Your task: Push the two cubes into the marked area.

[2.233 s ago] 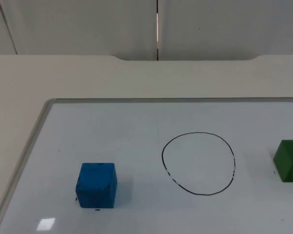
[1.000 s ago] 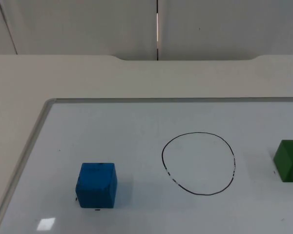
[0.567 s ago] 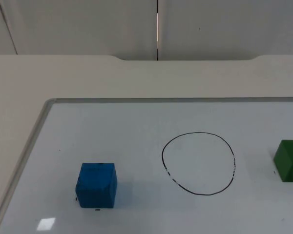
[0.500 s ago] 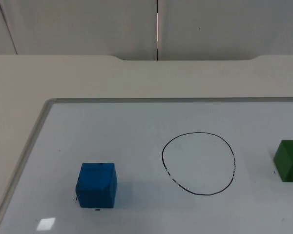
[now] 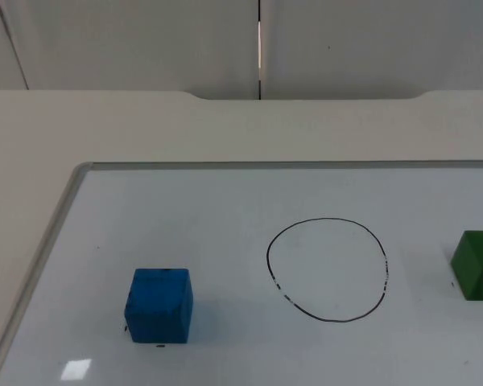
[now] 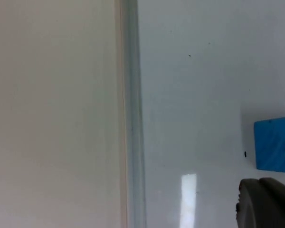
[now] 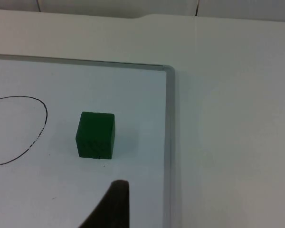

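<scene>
A whiteboard [image 5: 225, 201] with a thin metal frame lies flat on the pale counter [image 5: 145, 129], and a hand-drawn black circle [image 5: 327, 269], the marked area, sits near its middle in the top view. A blue cube [image 5: 158, 305] rests on the board well apart from the circle, at about eight o'clock from it. A green cube [image 5: 476, 264] rests on the far side, at about three o'clock from the circle and near it, cut by the picture's edge. Both cubes are outside the ring, so, as a judgement, no pushing has begun. In the left wrist view the left pincer [image 6: 266, 204] appears as one dark fingertip just beside the blue cube [image 6: 274, 144], not touching it; it is clenched. In the right wrist view the right pincer [image 7: 109, 206] appears as one dark fingertip near the green cube [image 7: 96, 134], apart from it, with the board's frame just beyond the cube and an arc of the circle [image 7: 38, 128] on the other side; whether it is released or clenched cannot be told. The risks: an off-centre push could spin a cube and send it past the ring, too long a push could carry it through and out, and two cubes meeting inside could knock each other over the line.
</scene>
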Controlling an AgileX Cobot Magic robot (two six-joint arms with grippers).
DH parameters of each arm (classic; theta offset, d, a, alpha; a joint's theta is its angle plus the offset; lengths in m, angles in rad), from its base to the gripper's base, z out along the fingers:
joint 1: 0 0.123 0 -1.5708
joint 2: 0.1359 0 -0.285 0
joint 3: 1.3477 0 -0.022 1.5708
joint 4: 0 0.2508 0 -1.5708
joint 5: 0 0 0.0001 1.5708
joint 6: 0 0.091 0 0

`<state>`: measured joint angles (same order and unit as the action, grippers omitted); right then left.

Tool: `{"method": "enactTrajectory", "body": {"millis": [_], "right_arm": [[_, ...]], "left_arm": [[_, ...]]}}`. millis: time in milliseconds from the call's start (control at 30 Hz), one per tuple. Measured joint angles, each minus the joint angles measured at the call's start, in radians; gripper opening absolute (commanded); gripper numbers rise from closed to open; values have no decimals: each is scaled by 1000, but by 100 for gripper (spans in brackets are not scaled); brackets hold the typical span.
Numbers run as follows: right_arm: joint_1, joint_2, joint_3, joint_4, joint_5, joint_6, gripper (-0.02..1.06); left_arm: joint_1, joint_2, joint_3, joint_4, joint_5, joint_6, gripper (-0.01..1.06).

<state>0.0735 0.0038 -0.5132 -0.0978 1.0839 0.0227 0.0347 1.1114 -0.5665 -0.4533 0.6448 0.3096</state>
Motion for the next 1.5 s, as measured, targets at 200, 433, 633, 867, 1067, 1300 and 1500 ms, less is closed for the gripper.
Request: {"method": "enactTrajectory", "body": {"millis": [200, 433, 633, 867, 1067, 1300, 1500], "right_arm": [[0, 0, 0, 0, 0, 0, 105], [0, 0, 0, 0, 0, 0, 105], [0, 0, 0, 0, 0, 0, 105], [0, 0, 0, 0, 0, 0, 105], [0, 0, 0, 0, 0, 0, 105], [0, 0, 0, 0, 0, 0, 105], [0, 0, 0, 0, 0, 0, 105]], "left_arm": [[0, 58, 0, -63, -7, 42, 0], [-66, 153, 0, -89, -80, 54, 0], [-147, 278, -2, -116, -152, 56, 0], [-212, 429, -2, -161, -239, 56, 0], [-241, 504, -3, -194, -286, 56, 0], [-241, 579, -4, -231, -318, 56, 0], [-241, 618, -4, -246, -350, 74, 0]]}}
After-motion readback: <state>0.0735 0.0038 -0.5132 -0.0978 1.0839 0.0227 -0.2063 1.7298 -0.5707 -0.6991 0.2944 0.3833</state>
